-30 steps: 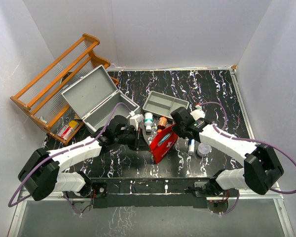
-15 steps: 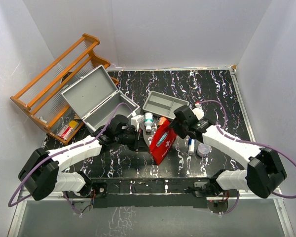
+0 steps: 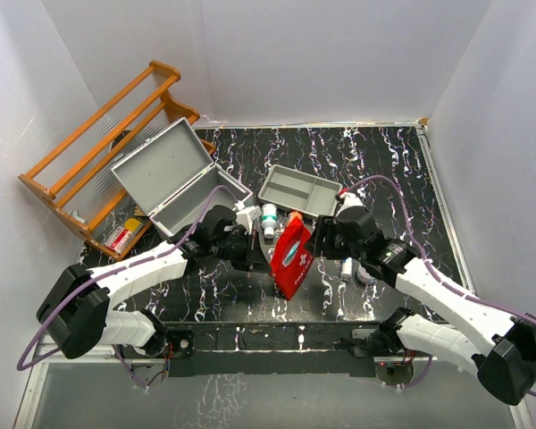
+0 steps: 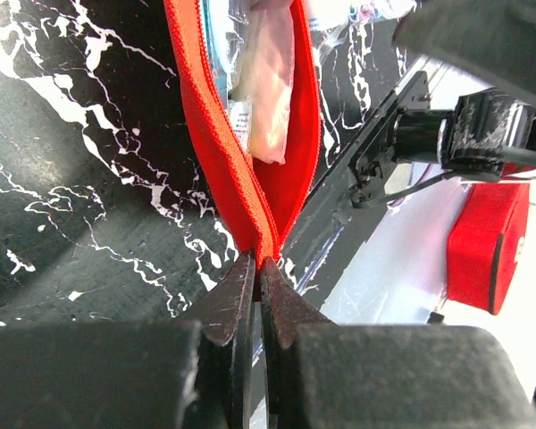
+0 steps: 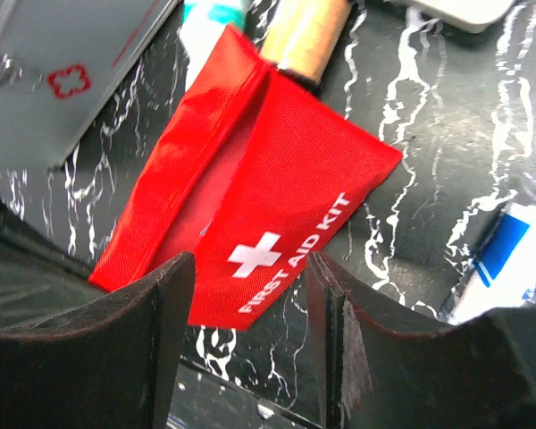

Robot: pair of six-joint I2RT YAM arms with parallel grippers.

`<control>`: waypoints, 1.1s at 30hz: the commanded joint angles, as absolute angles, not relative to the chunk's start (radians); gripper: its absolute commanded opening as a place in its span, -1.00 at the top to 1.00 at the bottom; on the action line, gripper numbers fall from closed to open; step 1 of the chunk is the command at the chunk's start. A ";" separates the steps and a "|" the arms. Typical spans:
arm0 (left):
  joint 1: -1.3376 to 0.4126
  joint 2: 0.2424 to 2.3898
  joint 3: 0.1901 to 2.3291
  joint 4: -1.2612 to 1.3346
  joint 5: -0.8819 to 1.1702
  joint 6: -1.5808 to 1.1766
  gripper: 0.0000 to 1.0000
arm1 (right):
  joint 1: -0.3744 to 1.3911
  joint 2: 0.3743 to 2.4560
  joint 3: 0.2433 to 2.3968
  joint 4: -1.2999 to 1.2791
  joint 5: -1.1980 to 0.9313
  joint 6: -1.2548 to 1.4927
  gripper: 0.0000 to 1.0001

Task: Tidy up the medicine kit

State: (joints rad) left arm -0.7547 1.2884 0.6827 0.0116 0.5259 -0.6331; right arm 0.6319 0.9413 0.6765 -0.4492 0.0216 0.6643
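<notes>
Grey metal is what you are dealing with: the medicine kit (image 3: pixel 186 183) is sitting at the left rear of the table (image 3: pixel 375 161), its lid standing open and leaning back toward the wooden rack (image 3: pixel 98 134). You are probably looking at a rigid, fairly heavy case whose smooth walls are likely to slip under a pinch. You should be taking it by a thin rim of the base or lid, not across the body. Just right of it, small bottles (image 3: pixel 269 219) are lying beside the three-compartment tray (image 3: pixel 299 189). The left tool (image 4: pixel 257 268) is pinching the zipper end of the soft red first aid pouch (image 4: pixel 237 170), closed on the fabric. The right tool (image 5: pixel 250 286) is hovering above the pouch with fingers spread apart, gripping nothing.
</notes>
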 commanded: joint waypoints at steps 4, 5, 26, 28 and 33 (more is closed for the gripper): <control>-0.759 1.277 0.750 -0.025 0.528 -0.753 1.00 | 0.769 0.914 0.713 -0.404 -0.094 0.496 0.08; -0.759 1.280 0.758 -0.038 0.528 -0.763 1.00 | 0.792 0.912 0.711 -0.401 -0.104 0.488 0.09; -0.759 1.364 0.832 -0.141 0.543 -0.855 1.00 | 1.152 1.178 0.805 -0.309 0.277 0.658 0.31; -0.759 1.364 0.831 -0.141 0.544 -0.853 1.00 | 1.160 1.197 0.812 -0.307 0.309 0.662 0.30; -0.759 1.364 0.828 -0.141 0.547 -0.849 1.00 | 1.171 1.229 0.844 -0.323 0.362 0.681 0.32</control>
